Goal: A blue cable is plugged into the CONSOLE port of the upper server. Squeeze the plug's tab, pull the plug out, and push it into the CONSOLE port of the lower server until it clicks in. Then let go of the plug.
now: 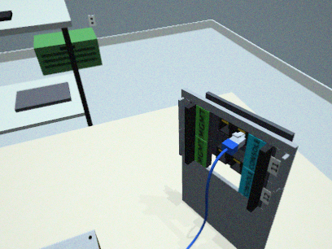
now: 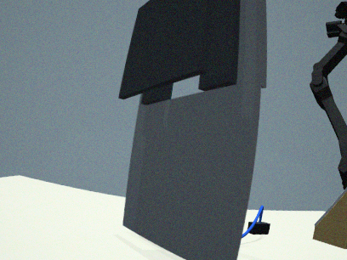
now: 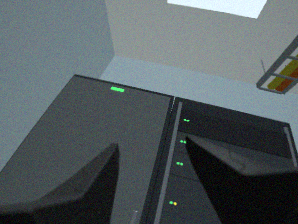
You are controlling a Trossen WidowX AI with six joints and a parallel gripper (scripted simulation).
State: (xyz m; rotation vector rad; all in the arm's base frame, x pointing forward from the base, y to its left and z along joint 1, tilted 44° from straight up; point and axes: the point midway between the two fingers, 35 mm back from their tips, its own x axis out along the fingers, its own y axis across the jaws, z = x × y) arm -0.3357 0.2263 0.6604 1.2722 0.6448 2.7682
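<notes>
The blue cable's plug (image 1: 233,143), blue with a clear front end, sits at the upper server's right-hand port, beside the upper teal CONSOLE label (image 1: 254,151). The lower server's CONSOLE port (image 1: 235,164) shows empty beneath it, left of the lower teal label (image 1: 246,182). The blue cable (image 1: 207,191) (image 2: 256,219) hangs down in front of the rack panel. My gripper (image 3: 152,144) is partly open, with nothing between its fingers. It is away from the plug, which does not show in the wrist view. The ports are hidden in the exterior view.
The grey rack panel (image 1: 199,195) (image 2: 191,157) stands upright on the pale table (image 1: 102,175). The arm (image 2: 333,110) is at the far right in the exterior view, beyond the panel. A small black block (image 2: 259,228) lies by the cable. Dark cabinets (image 3: 135,120) fill the wrist view's background.
</notes>
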